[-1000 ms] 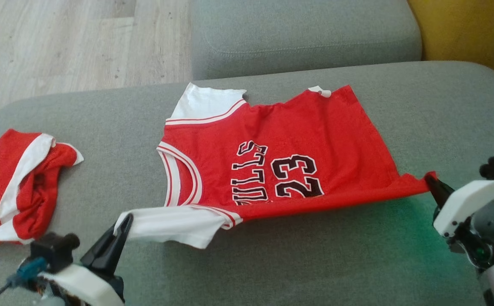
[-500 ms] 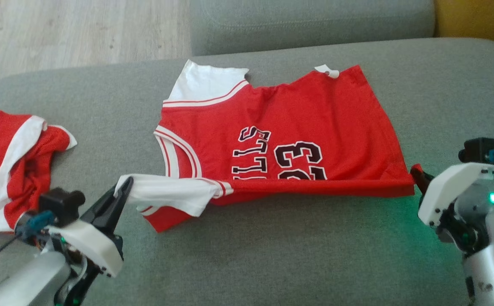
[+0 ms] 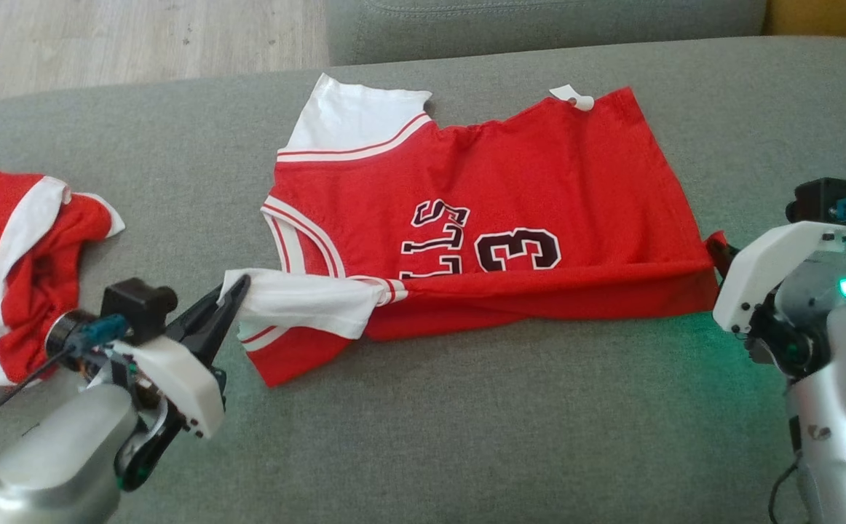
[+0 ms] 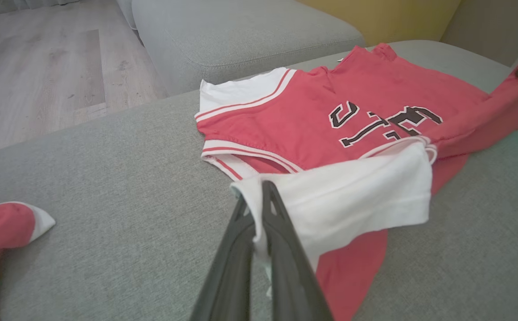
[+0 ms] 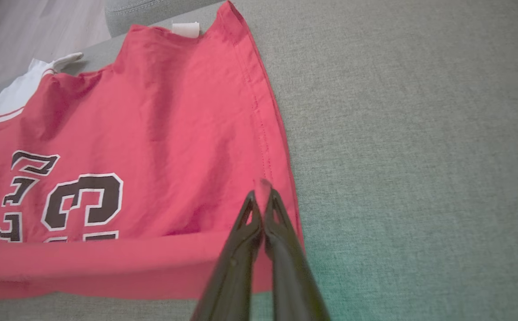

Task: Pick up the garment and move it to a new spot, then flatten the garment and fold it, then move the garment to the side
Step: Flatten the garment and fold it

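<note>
Bundle of red-and-white cloth sits far left, well apart. My left gripper pinches the white sleeve of the jersey, which lies mid-way across the cushion, near edge lifted. The right gripper pinches its red hem corner. Light, floppy stuff I reckon, so corners are the handles. Loads of bare cushion nearer me.

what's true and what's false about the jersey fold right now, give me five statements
1. The left gripper is shut on the jersey's white sleeve. True.
2. The right gripper hangs open above the jersey. False: it is shut on the hem corner.
3. The jersey's raised near edge hides part of the print. True.
4. The jersey lies on a wooden floor. False: on a grey cushion.
5. A crumpled red and white garment lies on the robot's right. False: on its left.
</note>
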Robot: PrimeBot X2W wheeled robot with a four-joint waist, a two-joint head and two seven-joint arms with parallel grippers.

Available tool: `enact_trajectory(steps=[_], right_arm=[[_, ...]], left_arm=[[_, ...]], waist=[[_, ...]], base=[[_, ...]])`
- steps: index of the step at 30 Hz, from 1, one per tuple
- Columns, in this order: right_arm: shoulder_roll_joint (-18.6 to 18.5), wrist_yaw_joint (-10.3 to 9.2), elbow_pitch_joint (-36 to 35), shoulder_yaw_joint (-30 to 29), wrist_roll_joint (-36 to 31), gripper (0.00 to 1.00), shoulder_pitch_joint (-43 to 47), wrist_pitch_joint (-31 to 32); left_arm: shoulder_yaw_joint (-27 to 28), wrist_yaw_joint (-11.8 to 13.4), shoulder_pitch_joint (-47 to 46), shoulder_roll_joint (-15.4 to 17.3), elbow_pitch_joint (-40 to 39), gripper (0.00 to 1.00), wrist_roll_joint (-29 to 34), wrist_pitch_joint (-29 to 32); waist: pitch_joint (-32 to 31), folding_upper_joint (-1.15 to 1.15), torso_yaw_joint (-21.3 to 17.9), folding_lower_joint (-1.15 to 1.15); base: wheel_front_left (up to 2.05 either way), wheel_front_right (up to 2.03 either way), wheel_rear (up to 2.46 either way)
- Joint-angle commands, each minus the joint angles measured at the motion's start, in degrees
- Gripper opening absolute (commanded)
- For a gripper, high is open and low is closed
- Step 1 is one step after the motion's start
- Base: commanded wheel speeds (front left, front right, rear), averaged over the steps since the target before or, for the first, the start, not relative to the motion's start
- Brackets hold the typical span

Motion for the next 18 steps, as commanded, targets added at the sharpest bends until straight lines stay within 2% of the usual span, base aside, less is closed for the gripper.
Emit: enact_trajectory(steps=[1,17,18], right_arm=[[0.03,0.39,-1.67,1.24,-0.43,0.00,-2.49,-0.59],[-0.31,0.39,8.63,2.90,-4.27,0.00,-12.24,-6.39],[-0.31,0.39,9.28,3.10,-4.32,0.15,-12.78,-6.80]], left_arm=[[2.25,-0.33,-3.59,1.71,-0.27,0.00,0.56,0.01],[-0.75,-3.07,-13.01,-4.34,10.57,0.00,1.15,0.18],[-0.87,-3.12,-13.42,-4.71,11.27,0.00,0.89,0.28]], waist=[[0.09,0.00,-0.02,0.00],[4.13,0.00,-0.40,0.00],[4.33,0.00,-0.41,0.00]], base=[[0.00,0.00,0.00],[0.00,0.00,0.00],[0.00,0.00,0.00]])
